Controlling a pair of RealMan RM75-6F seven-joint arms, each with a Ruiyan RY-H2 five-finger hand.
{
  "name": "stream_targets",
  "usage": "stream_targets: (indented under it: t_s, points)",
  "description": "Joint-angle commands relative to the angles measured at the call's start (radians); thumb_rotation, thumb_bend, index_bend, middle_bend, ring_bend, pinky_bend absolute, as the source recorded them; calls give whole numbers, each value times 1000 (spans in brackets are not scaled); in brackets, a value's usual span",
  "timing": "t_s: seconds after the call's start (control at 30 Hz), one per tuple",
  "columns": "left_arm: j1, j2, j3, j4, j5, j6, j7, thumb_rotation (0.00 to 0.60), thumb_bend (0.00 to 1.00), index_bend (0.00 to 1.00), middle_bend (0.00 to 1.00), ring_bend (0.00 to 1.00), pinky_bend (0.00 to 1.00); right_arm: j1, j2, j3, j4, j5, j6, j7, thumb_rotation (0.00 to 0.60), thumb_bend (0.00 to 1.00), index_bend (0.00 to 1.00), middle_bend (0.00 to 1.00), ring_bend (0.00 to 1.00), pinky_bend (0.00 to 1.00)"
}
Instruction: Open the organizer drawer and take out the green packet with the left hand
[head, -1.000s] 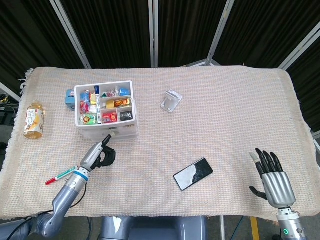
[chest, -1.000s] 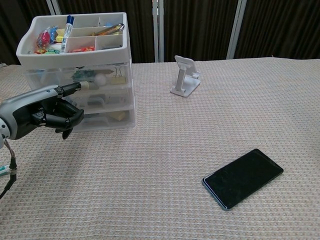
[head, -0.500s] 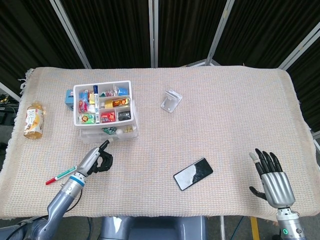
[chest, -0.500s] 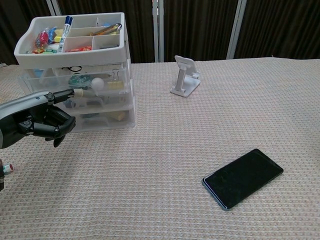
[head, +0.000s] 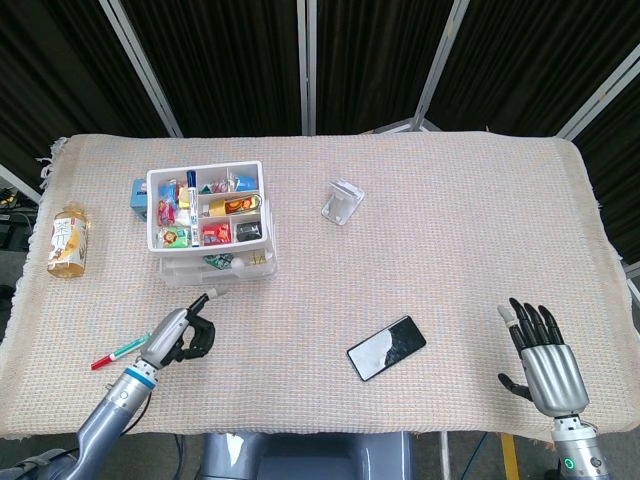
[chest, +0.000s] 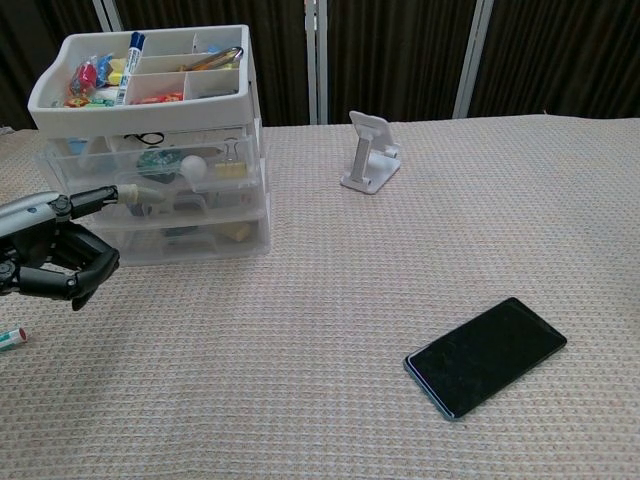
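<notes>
Bright, even overhead light, soft short shadows, black backdrop toward 12 o'clock, faint glare on the phone (head: 386, 348), sharp focus.

lab test rig | black curtain panels (head: 230, 60) | cloth-covered table (head: 450, 230)

Clear organizer (chest: 160, 150) at far left, left hand (chest: 50, 255) just before its lower drawers, one finger (chest: 100, 196) extended toward them, phone stand (chest: 368, 152) right of organizer, black phone (chest: 487, 355) nearer, further right
</notes>
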Motion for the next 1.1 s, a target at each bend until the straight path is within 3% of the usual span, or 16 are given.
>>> stream_targets:
  t_s: [0.03, 0.17, 0.4, 0.67, 1.1]
  points:
    - [41, 6, 21, 22, 68, 106, 132, 600, 685, 13, 832, 810, 663, 0, -1, -1, 0, -1, -1, -2, 600, 0, 0, 0, 0, 0]
    - [68, 19, 14, -2, 108, 191, 297, 600, 683, 0, 831, 810, 663, 0, -3, 0, 1, -2, 1, -5, 600, 0, 0, 0, 0, 0]
    - [76, 95, -28, -150, 60, 207, 488, 600, 683, 0, 832, 810, 663, -1, -3, -1, -1, 3, -3, -11, 600, 0, 0, 0, 0, 0]
    - [53, 165, -85, -280, -122, 119, 654, 600, 683, 64, 832, 813, 663, 0, -4, -3, -2, 6, -9, -18, 600, 0, 0, 0, 0, 0]
    - [-5, 176, -135, -320, -331, 3, 759, 600, 685, 193, 831, 816, 663, 1, -5, -3, -2, 9, -15, -19, 600, 0, 0, 0, 0, 0]
